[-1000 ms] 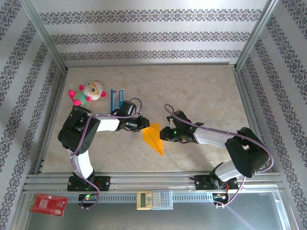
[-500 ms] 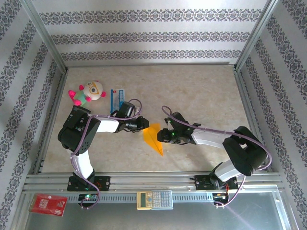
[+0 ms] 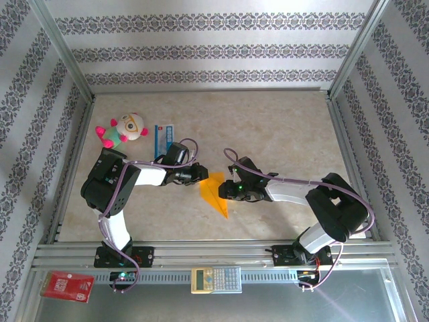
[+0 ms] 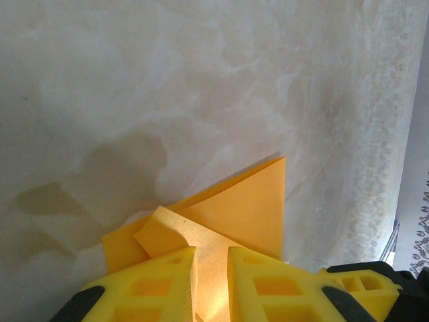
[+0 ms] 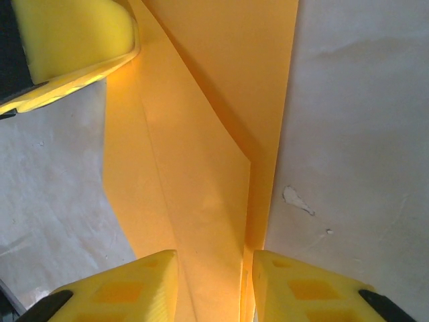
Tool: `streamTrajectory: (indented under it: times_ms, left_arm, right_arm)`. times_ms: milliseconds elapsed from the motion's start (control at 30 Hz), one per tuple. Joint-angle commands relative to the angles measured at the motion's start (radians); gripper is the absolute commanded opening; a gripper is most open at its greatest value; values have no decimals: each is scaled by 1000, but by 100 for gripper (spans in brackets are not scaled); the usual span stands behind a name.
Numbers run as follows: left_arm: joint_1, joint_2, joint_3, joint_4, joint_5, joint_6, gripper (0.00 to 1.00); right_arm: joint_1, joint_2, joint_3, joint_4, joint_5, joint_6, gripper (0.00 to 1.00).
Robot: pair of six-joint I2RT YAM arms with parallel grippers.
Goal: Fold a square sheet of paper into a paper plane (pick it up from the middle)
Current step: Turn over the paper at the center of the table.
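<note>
Left gripper (image 3: 200,176) slightly open at paper plane (image 3: 214,195); right gripper (image 3: 227,190) nudged closer, jaws apart astride it

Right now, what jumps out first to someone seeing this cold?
The folded orange paper, bright in the middle of the workspace. The left pincer is slightly open at its far left corner, while the right pincer straddles its right edge, jaws apart. Next, the pink-and-green plush toy at far left.

Pale marbled table (image 3: 281,127), blue-and-white packet (image 3: 164,137) lying flat toward its far left, pink-and-white plush toy (image 3: 124,129) just left of the packet, folded orange paper (image 3: 213,193) nearer than the packet, to its right
</note>
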Motion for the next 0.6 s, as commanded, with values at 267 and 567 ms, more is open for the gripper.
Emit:
streamTrajectory:
  times_ms: [267,567]
  left_arm:
    - [-8,27,-22,2,-46,12,21]
    - [-8,28,-20,-5,-46,16,21]
  right_arm:
    - [-8,42,14,57,-49,16,33]
    - [-26,19,-11,92,-77,34,31]
